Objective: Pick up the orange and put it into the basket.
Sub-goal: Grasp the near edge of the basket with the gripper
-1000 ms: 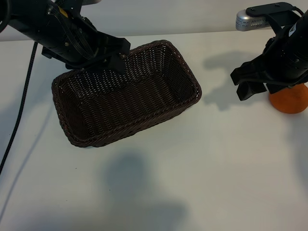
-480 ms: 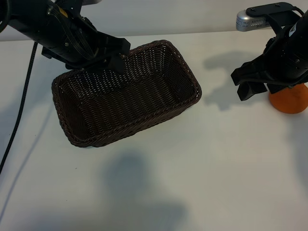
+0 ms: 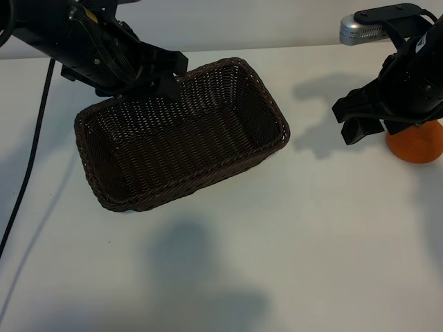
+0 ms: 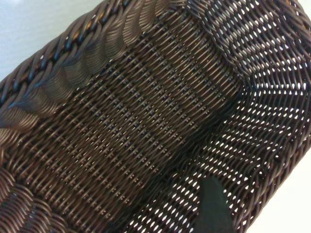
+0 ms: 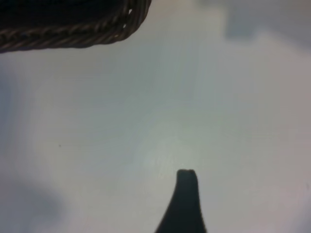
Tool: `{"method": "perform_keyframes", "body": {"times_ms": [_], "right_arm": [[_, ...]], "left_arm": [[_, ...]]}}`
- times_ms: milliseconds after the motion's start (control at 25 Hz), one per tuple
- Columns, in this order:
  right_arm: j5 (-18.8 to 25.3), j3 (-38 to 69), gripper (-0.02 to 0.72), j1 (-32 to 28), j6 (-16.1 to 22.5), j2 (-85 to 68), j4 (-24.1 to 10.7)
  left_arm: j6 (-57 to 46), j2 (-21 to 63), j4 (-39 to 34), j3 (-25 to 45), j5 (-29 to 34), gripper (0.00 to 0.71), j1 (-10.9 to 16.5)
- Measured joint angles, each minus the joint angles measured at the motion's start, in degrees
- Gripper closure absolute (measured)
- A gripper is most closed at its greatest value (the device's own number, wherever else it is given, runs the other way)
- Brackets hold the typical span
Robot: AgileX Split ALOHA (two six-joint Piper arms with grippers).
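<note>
- Two arms over a white table point(image 3: 291, 228), one toward each far corner.
- Sits toward the table's far left: the basket point(image 3: 181, 135), dark-brown wicker, long axis running diagonally, braided rim, nothing visible inside.
- Hangs over the basket's far-left rim: the left gripper point(image 3: 163, 77), black, fingers parted and grasping nothing, apparently just above the wicker; contact cannot be told.
- From the left wrist view, fills nearly everything: the basket's point(image 4: 146, 126) woven floor and sloping wall, with one dark fingertip point(image 4: 212, 204) of the left gripper showing against the weave.
- Rests at the table's right edge, well apart from the basket: the orange point(image 3: 417, 144), bright, only its lower part visible, the rest hidden behind the right arm.
- Hovers just beside the orange, on the side toward the basket: the right gripper point(image 3: 361, 116), black, fingers spread wide and holding nothing; not around the fruit.
- From the right wrist view, shows only bare table point(image 5: 146, 121), a corner of the basket's rim point(image 5: 73, 34) at the frame edge, and one dark fingertip point(image 5: 186, 194) of the right gripper; no orange there.
- Runs along the table's left side: a black cable point(image 3: 31, 159) down from the left arm.
- Mounted on the right arm: a silver-grey wrist camera, partly covered.
- Lie on the tabletop near its front and far right: soft shadows of the arms.
</note>
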State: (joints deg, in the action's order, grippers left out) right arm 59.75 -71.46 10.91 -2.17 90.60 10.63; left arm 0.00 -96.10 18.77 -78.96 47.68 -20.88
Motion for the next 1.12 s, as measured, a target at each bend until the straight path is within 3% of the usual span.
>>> {"method": "perform_keyframes", "body": {"times_ms": [160, 320, 680, 920, 1120], "right_arm": [[0.00, 0.00, 0.108, 0.00, 0.00, 0.00, 0.00], [0.00, 0.00, 0.108, 0.00, 0.00, 0.00, 0.00], [0.08, 0.00, 0.108, 0.00, 0.00, 0.00, 0.00], [0.37, 0.00, 0.108, 0.00, 0.00, 0.00, 0.00], [0.94, 0.00, 0.108, 0.00, -0.25, 0.00, 0.00]], "left_arm": [[-3.00, 0.19, -2.49, 0.00, 2.39, 0.227, 0.08], [-10.83, 3.57, -13.06, 2.36, 4.07, 0.227, 0.19], [-29.45, 17.46, -30.60, 16.27, 5.72, 0.221, 0.19], [-39.96, 20.44, -33.95, 24.81, 2.41, 0.184, 1.31], [-41.33, 20.31, -30.29, 26.34, -3.90, 0.179, 3.99]]}}
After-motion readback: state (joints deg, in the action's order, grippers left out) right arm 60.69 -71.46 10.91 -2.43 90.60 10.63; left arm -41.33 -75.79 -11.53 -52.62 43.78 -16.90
